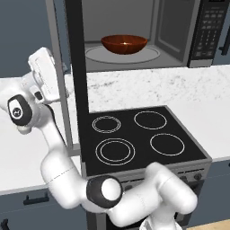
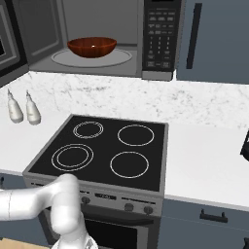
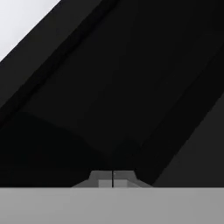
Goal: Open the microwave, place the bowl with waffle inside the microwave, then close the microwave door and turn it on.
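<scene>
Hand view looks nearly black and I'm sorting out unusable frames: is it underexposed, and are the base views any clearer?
Hand view: sharp but dark, the shut gripper close against the microwave door. Left base view: evenly lit, glossy highlight on the bowl. Right base view: crisp, soft shadows.

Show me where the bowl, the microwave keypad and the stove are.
bowl (image 1: 124, 43): left base view, on its reddish-brown outer wall.
microwave keypad (image 2: 161, 34): right base view, on the black button panel.
stove (image 2: 104, 145): right base view, on bare black glass between the four rings.
</scene>
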